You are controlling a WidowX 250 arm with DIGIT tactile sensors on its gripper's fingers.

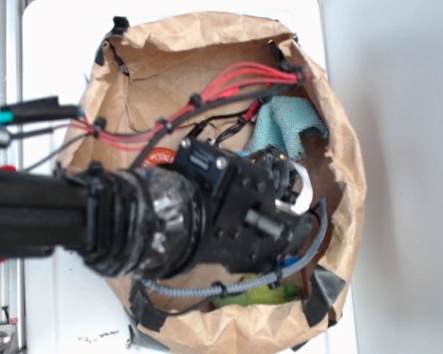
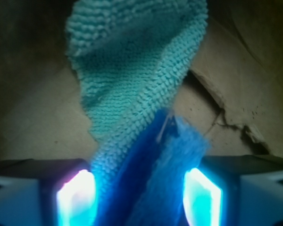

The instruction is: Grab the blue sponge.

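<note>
Straddling the blue sponge [image 2: 155, 179], which lies tight against the teal cloth [image 2: 132, 70] inside the paper bag [image 1: 340, 169], the gripper [image 2: 141, 197] stands spread, pads seemingly not yet touching; next, close squarely without pinching cloth.

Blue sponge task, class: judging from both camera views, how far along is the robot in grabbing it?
Done: the arm has reached into the paper bag, and the gripper straddles the blue sponge, which lies partly on the teal cloth.
In hand: the sponge sits between the glowing fingers; whether they already press on it cannot be told.
Left: a confirmed squeeze and a lift, since nothing shows the sponge raised.
</note>
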